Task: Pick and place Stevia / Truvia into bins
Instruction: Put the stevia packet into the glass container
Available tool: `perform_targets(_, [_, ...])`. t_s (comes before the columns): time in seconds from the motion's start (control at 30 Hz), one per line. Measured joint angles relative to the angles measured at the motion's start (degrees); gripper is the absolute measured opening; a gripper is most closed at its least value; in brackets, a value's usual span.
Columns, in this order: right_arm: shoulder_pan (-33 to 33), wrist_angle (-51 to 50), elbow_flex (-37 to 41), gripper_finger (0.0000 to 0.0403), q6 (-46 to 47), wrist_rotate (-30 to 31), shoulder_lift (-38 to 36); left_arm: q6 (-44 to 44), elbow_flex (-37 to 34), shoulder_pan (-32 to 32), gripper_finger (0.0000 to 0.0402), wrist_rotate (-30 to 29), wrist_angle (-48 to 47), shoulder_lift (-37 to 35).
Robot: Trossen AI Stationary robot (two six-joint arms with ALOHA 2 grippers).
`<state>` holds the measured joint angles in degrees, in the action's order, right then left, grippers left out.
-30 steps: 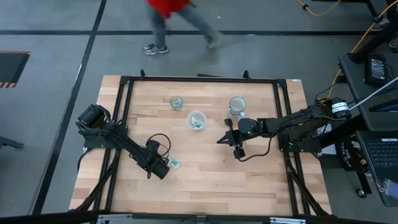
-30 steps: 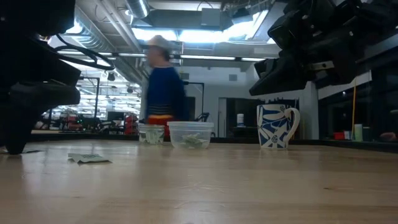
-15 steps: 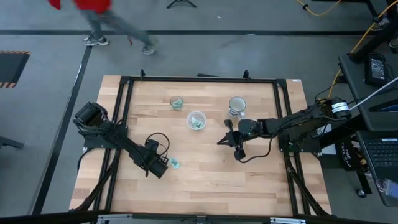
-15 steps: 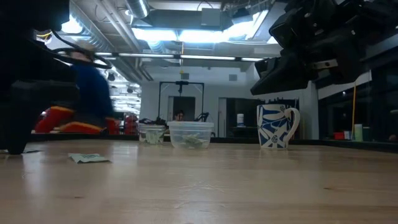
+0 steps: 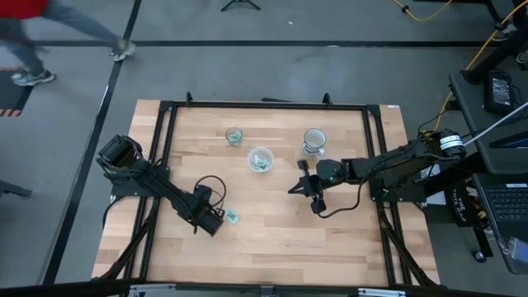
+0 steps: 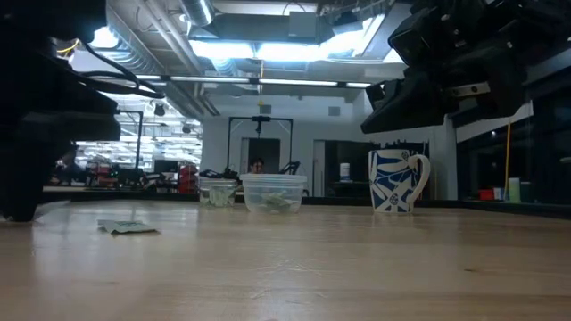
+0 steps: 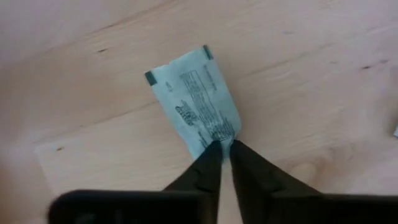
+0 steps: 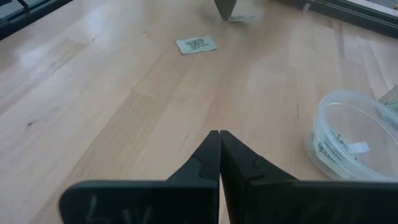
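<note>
Pale green and white, that's the sachet (image 7: pixel 196 102) we're looking at, lying flat on the wooden table (image 5: pixel 272 239) down around 7 o'clock from the table's middle. Our left end effector (image 7: pixel 224 149) is right at it, fingers squeezed nearly together with the tips pinching one short edge of the sachet, which otherwise sits flat on the wood. From overhead we see another sachet (image 5: pixel 233 217) just beside the left end effector (image 5: pixel 216 221).

Our right end effector (image 5: pixel 294 187) hangs near the middle of the table, fingers pressed together, holding nothing. Its wrist camera catches a second sachet (image 8: pixel 196 44) lying flat farther out on the table.

The bins sit toward 12 o'clock: a little clear cup (image 5: pixel 234 136) and a wider whitish cup (image 5: pixel 261 159), close to each other, both with sachets inside. A blue-and-white mug (image 6: pixel 398 180) stands well off to 1 o'clock, near the right arm.
</note>
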<state>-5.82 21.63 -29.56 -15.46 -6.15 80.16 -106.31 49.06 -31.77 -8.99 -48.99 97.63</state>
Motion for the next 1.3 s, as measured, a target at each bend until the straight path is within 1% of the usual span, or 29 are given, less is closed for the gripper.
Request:
perform_targets(0.07, [0.0,0.0,0.0,0.0006,0.0,0.0,0.0,1.3,0.0,0.0,0.001,0.0,0.5,0.0])
perform_targets(0.1, [0.0,0.0,0.0,0.0006,0.0,0.0,0.0,2.0,0.0,0.0,0.0007,0.0,0.6,0.0])
perform_targets(0.2, [0.0,0.0,0.0,0.0006,0.0,0.0,0.0,4.6,0.0,-0.1,0.0003,-0.3,0.8,0.0])
perform_targets(0.33, [0.0,0.0,0.0,0.0006,0.0,0.0,0.0,5.9,-0.2,-1.2,0.0002,-1.9,1.0,-0.7])
perform_targets(0.47, [0.0,0.0,0.0,0.0006,0.0,0.0,0.0,6.1,-0.7,-2.8,0.0002,-3.3,1.7,-3.8])
perform_targets(0.57, [0.0,0.0,0.0,0.0006,0.0,0.0,0.0,6.6,-0.4,-4.4,0.0002,-4.6,1.7,-7.8])
perform_targets(0.63, [0.0,0.0,0.0,0.0006,0.0,0.0,0.0,7.1,-0.5,-5.4,0.0002,-7.4,1.3,-9.8])
perform_targets(0.83, [0.0,0.0,0.0,0.0006,0.0,0.0,0.0,11.3,-0.4,-8.7,0.0002,-20.3,1.5,-14.7])
perform_targets(0.93, [0.0,0.0,0.0,0.0006,0.0,0.0,0.0,13.3,-0.4,-9.4,0.0002,-24.7,1.5,-15.8])
perform_targets(1.2, [0.0,-0.1,0.0,0.0006,0.2,0.0,0.0,27.8,-0.3,-9.7,0.0002,-30.1,7.5,-15.6])
perform_targets(1.3, [0.0,-0.2,0.0,0.0006,0.2,0.0,0.0,32.4,-0.2,-8.8,0.0002,-30.4,9.3,-15.7])
